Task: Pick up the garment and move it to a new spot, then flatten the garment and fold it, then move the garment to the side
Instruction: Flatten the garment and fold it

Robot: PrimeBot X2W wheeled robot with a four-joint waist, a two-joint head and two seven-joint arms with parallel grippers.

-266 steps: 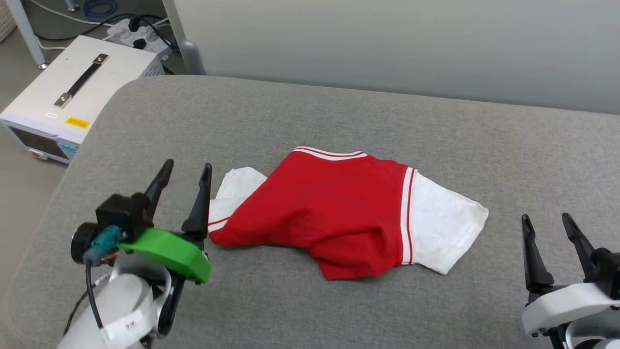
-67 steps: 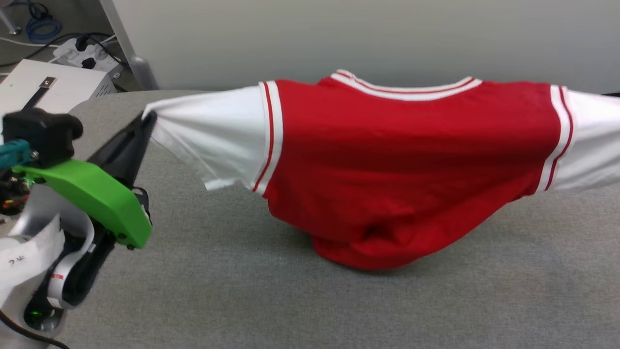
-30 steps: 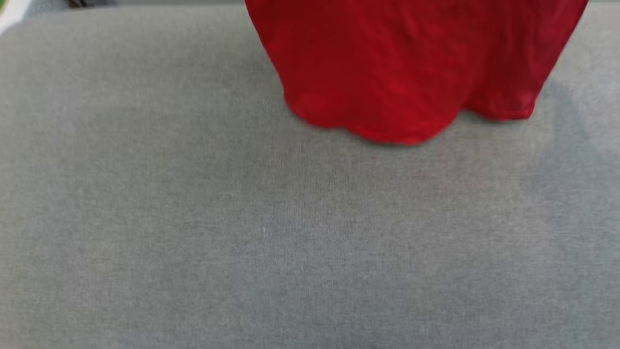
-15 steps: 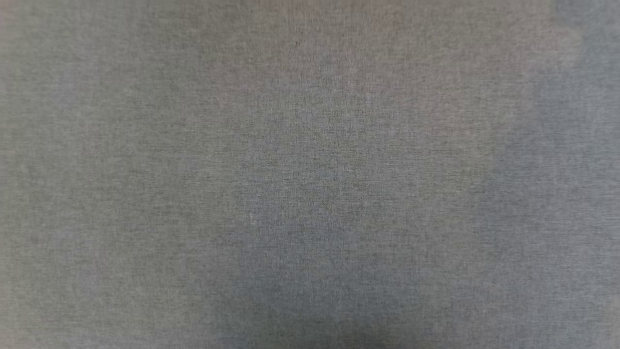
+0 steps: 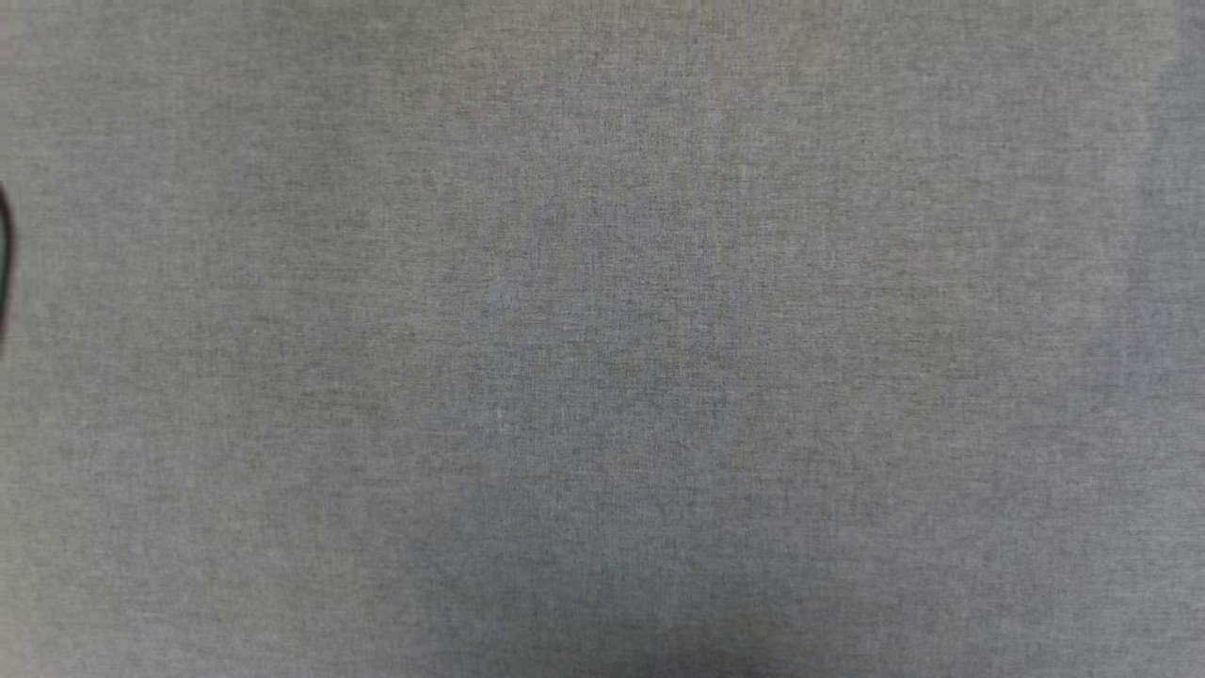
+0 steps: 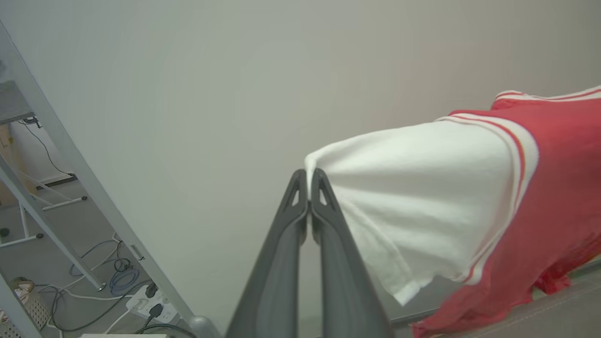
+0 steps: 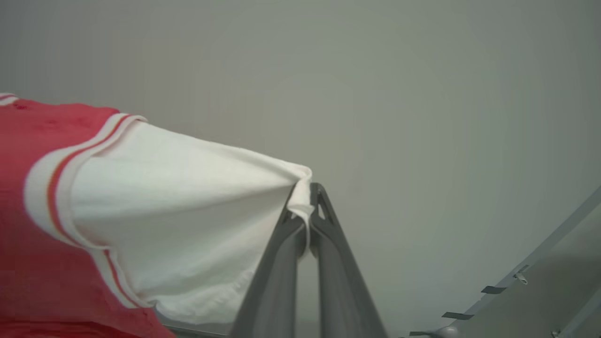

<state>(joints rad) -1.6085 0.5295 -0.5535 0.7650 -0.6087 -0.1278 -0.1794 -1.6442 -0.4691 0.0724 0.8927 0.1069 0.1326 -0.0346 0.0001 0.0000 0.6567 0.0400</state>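
Observation:
The garment (image 6: 554, 188), a red jersey with white sleeves and striped trim, hangs stretched in the air in front of a pale wall. In the left wrist view my left gripper (image 6: 309, 176) is shut on the tip of one white sleeve (image 6: 422, 197). In the right wrist view my right gripper (image 7: 306, 190) is shut on the tip of the other white sleeve (image 7: 178, 206), with cloth bunched between the fingertips. The red body (image 7: 28, 225) sags between the two sleeves. Its lower hem reaches the grey surface (image 6: 563, 314) at the bottom right of the left wrist view.
The head view looks straight down on plain grey fabric (image 5: 602, 339), with a dark sliver (image 5: 5, 264) at its left edge. Beside the left arm stand a grey metal frame (image 6: 70, 155), floor cables and a power strip (image 6: 141, 305). Another frame bar (image 7: 540, 263) slants at the right.
The head camera has tipped down, so the red hem seen earlier has slid out of the top of the view. A dark sliver has entered at the left edge.

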